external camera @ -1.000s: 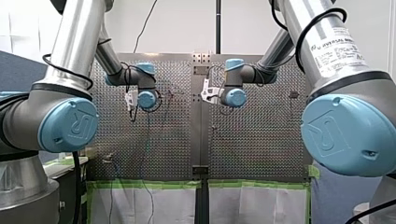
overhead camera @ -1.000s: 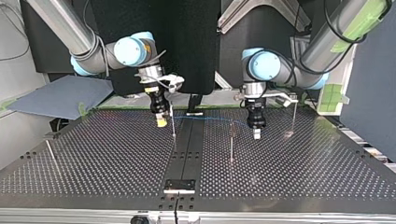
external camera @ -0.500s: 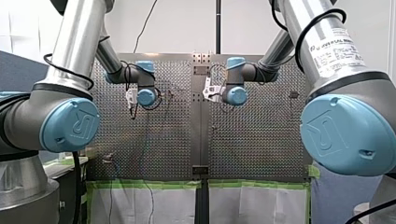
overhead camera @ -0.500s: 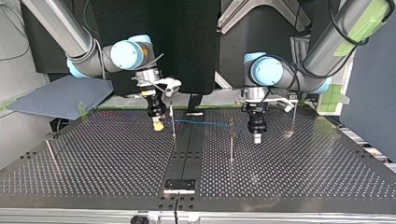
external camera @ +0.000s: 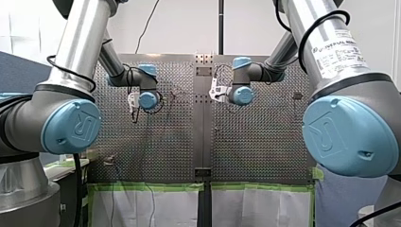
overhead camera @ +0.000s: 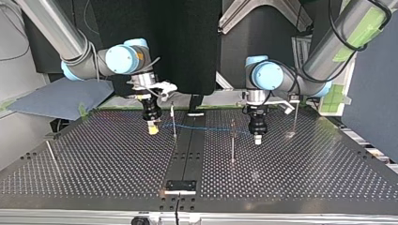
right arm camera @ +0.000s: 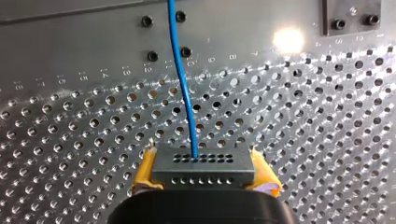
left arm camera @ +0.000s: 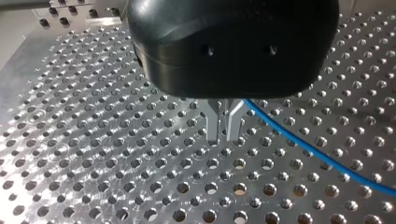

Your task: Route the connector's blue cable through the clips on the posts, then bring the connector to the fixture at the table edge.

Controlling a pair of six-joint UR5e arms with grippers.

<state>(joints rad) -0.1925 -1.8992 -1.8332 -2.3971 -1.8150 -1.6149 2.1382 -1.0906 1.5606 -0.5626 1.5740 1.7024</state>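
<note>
While my right gripper [overhead camera: 151, 126] hangs well above the perforated table [overhead camera: 305, 178] at the top view's left, its yellow pads [right arm camera: 145, 170] clamp the grey connector [right arm camera: 203, 170] from both sides, with the blue cable [right arm camera: 184, 88] leaving its outer face. The cable runs across the middle past two thin posts [overhead camera: 174, 123] toward my left gripper [left arm camera: 223, 127], whose metal fingers are drawn narrow, almost touching, with the cable just beside them. The connector is well apart from the fixture [overhead camera: 180, 186] at the near edge; I cannot read the clips.
</note>
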